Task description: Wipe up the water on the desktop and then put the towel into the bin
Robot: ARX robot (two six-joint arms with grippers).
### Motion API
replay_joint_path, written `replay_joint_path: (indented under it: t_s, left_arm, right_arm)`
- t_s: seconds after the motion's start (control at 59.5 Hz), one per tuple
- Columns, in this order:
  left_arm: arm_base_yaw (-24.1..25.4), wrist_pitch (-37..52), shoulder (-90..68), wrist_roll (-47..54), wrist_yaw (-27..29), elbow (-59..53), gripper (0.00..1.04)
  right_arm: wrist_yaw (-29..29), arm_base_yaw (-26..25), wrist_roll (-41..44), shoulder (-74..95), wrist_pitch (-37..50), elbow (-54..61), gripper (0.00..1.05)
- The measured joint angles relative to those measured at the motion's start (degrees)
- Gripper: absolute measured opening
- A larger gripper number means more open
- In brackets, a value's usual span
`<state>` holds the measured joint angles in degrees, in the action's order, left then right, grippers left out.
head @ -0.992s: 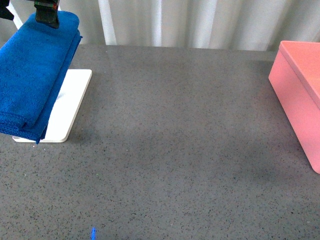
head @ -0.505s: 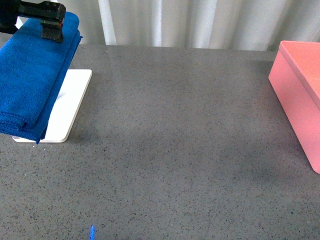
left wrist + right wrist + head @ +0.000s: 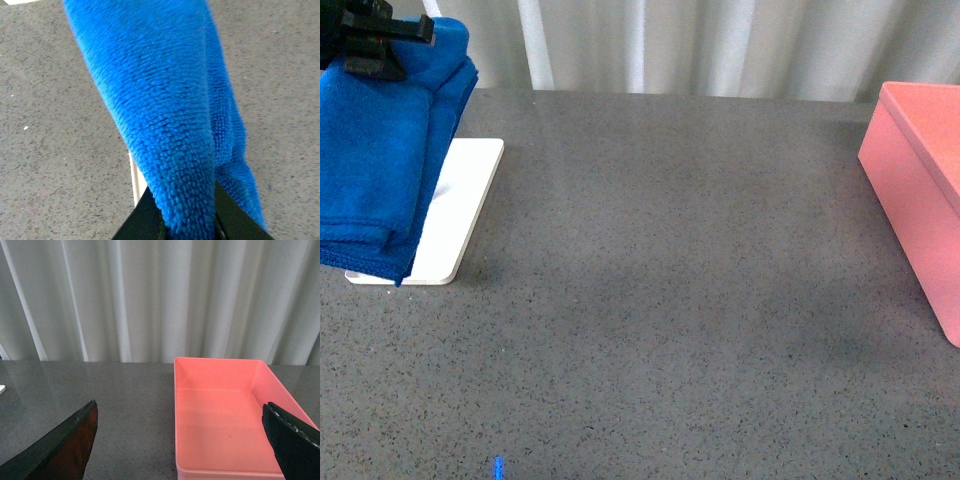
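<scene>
– Front view: what is closest to us?
– A tiny blue speck [image 3: 499, 466] on the grey desk [image 3: 670, 320], right at the near edge.
– And a bit farther?
– On the left is a flat white tray [image 3: 465, 210]. The blue towel [image 3: 375, 150] hangs over it, and its low end covers the tray's left side. I cannot tell if they touch. On the right is the pink bin [image 3: 920, 190], well apart from the towel.
– Who has the towel?
– The left gripper [image 3: 375, 48], far back on the left. Its jaws are closed tight on the towel's top fold. The left wrist view shows that up close.
– And the other one?
– The right gripper [image 3: 180, 407] has its jaws wide apart with nothing in them. The bin sits on the desk just in front of it.
– Farthest back?
– A pale curtain [image 3: 720, 45].
</scene>
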<state>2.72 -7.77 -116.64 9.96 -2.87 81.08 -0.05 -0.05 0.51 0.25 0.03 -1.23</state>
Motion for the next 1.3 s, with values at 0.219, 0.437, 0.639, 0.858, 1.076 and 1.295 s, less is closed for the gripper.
replay_joint_path:
  t_s: [0.219, 0.437, 0.639, 0.858, 1.076, 1.295]
  left_arm:
    - [-0.3, -0.6, 5.9, -1.8, -6.0, -2.6, 0.05]
    - [-1.4, 1.3, 13.8, -4.7, -11.3, -5.7, 0.05]
    - [-6.0, 10.3, 23.8, -13.9, -22.9, -13.7, 0.05]
    - [-15.7, 25.7, 34.6, -30.3, -29.1, -25.5, 0.05]
    - [-21.2, 27.9, 34.1, -32.6, -26.1, -28.3, 0.05]
    - [-23.4, 28.5, 33.3, -31.6, -23.0, -28.8, 0.05]
  right_arm:
    - [0.0, 0.0, 0.0, 0.0, 0.0, 0.0, 0.98]
    - [0.0, 0.0, 0.0, 0.0, 0.0, 0.0, 0.98]
    - [0.0, 0.0, 0.0, 0.0, 0.0, 0.0, 0.98]
    - [0.0, 0.0, 0.0, 0.0, 0.0, 0.0, 0.98]
    - [0.0, 0.0, 0.0, 0.0, 0.0, 0.0, 0.98]
    - [0.0, 0.0, 0.0, 0.0, 0.0, 0.0, 0.98]
